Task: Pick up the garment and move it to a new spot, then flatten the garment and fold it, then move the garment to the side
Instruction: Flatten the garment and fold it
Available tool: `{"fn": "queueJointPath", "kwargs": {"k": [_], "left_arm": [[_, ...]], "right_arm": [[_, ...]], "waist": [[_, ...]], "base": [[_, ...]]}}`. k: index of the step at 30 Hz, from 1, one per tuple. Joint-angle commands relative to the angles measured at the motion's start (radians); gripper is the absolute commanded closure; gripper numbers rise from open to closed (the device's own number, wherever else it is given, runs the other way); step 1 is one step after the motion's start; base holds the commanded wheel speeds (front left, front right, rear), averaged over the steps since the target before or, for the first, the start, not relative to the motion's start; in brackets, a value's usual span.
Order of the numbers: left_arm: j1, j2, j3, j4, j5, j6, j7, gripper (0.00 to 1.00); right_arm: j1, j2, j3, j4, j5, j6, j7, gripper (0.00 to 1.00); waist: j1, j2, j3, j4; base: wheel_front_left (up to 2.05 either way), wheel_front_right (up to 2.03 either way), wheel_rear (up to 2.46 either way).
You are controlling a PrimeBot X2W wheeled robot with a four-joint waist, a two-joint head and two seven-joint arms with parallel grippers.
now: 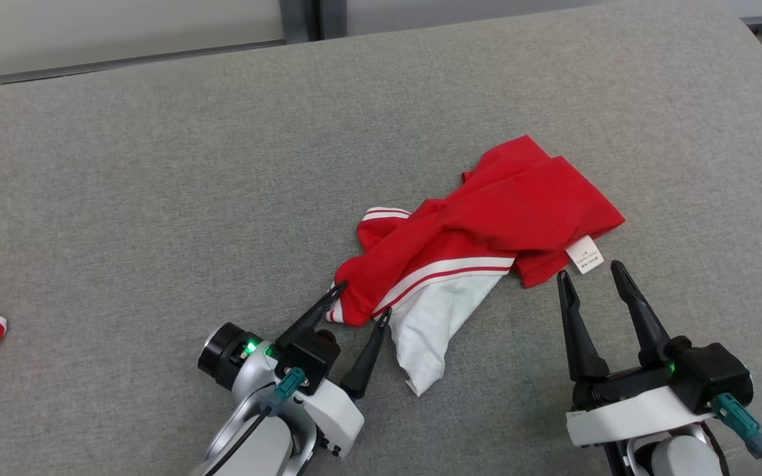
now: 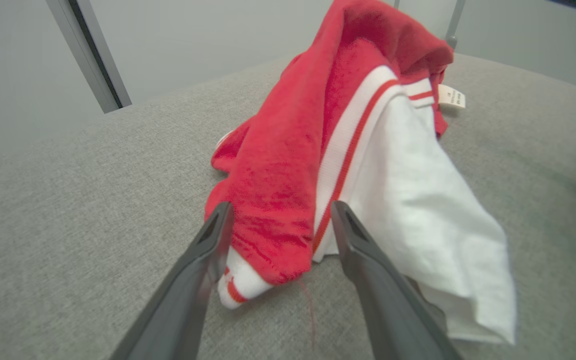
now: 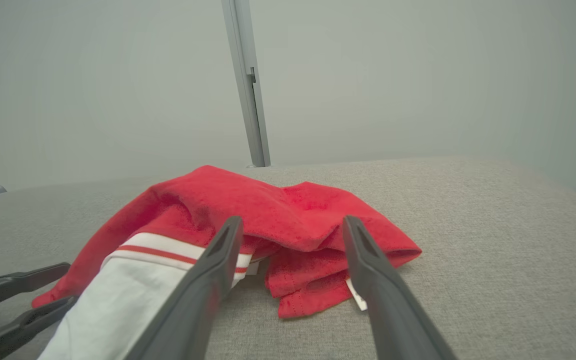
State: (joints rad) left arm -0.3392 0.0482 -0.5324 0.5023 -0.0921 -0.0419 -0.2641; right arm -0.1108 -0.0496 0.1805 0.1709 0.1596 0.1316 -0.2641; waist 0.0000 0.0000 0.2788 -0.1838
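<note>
Soft matt cloth garment point(image 1: 487, 225), coarse woven grey table point(image 1: 156, 165), paper label point(image 1: 584, 254)

Grey fabric surface point(image 1: 156, 198); pale wall point(image 3: 418, 75) behind, grey vertical post point(image 3: 248, 85); soft even light.

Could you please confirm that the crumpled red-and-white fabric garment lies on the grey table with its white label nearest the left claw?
Not quite: the head view shows the white label nearest the right claw; the crumpled red-and-white fabric garment does lie on the grey table.
</note>
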Motion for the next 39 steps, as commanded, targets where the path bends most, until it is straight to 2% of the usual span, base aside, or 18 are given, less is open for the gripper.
{"fn": "queueJointPath", "kwargs": {"k": [1, 2, 3, 6, 11, 15, 20, 23, 25, 31, 35, 39], "left_arm": [[-0.025, 0.004, 0.005, 0.009, 0.012, 0.013, 0.000, 0.00], [-0.033, 0.004, 0.009, 0.013, 0.019, 0.023, -0.001, 0.17], [-0.039, 0.004, 0.014, 0.017, 0.021, 0.029, 0.000, 1.00], [-0.052, 0.004, 0.024, 0.024, 0.006, 0.022, 0.000, 1.00], [-0.073, 0.003, 0.020, -0.058, -0.046, -0.024, -0.001, 1.00], [-0.127, 0.003, -0.032, -0.144, -0.060, -0.055, -0.001, 1.00], [-0.240, 0.003, -0.099, -0.212, -0.087, -0.060, -0.001, 1.00], [-0.363, 0.003, -0.151, -0.245, -0.118, -0.034, -0.001, 1.00], [-0.480, 0.002, -0.194, -0.276, -0.135, -0.001, -0.001, 1.00], [-0.736, 0.004, -0.293, -0.350, -0.246, 0.157, 0.000, 1.00], [-0.734, 0.006, -0.322, -0.353, -0.284, 0.238, 0.000, 1.00], [-0.614, 0.007, -0.320, -0.325, -0.237, 0.255, -0.001, 1.00]], "right_arm": [[-0.012, -0.002, 0.002, -0.006, 0.008, -0.002, -0.001, 0.00], [-0.014, -0.002, 0.004, -0.006, 0.008, -0.002, -0.001, 0.00], [-0.015, -0.002, 0.006, -0.005, 0.012, -0.002, -0.001, 0.00], [-0.014, -0.002, 0.012, 0.000, 0.018, -0.002, -0.001, 0.00], [-0.005, -0.002, 0.012, 0.000, 0.034, -0.002, -0.001, 0.00], [0.002, -0.002, 0.007, 0.004, 0.046, -0.002, -0.001, 0.00], [0.007, -0.002, 0.001, 0.008, 0.053, -0.002, -0.001, 0.00], [0.011, -0.002, -0.004, 0.010, 0.059, -0.002, -0.001, 0.00], [0.014, -0.002, -0.016, 0.012, 0.059, -0.002, -0.001, 0.00], [0.023, -0.002, -0.022, 0.024, 0.089, -0.002, -0.001, 0.00], [0.024, -0.002, -0.065, 0.009, 0.097, -0.001, -0.001, 0.00], [0.048, -0.001, -0.135, -0.009, 0.086, -0.001, -0.001, 0.00]], "waist": [[0.0000, 0.0000, 0.016, -0.016], [0.0000, 0.0000, 0.017, -0.019], [0.0000, 0.0000, 0.017, -0.022], [0.0000, 0.0000, 0.008, -0.031], [0.0000, 0.0000, -0.028, -0.048], [0.0000, 0.0000, -0.062, -0.067], [0.0000, 0.0000, -0.092, -0.093], [0.0000, 0.0000, -0.106, -0.114], [0.0000, 0.0000, -0.110, -0.121], [0.0000, 0.0000, -0.135, -0.175], [0.0000, 0.0000, -0.116, -0.165], [0.0000, 0.0000, -0.072, -0.101]], "base": [[0.00, 0.00, 0.00], [0.00, 0.00, 0.00], [0.00, 0.00, 0.00], [0.00, 0.00, 0.00], [0.00, 0.00, 0.00], [0.00, 0.00, 0.00], [0.00, 0.00, 0.00], [0.00, 0.00, 0.00], [0.00, 0.00, 0.00], [0.00, 0.00, 0.00], [0.00, 0.00, 0.00], [0.00, 0.00, 0.00]]}}
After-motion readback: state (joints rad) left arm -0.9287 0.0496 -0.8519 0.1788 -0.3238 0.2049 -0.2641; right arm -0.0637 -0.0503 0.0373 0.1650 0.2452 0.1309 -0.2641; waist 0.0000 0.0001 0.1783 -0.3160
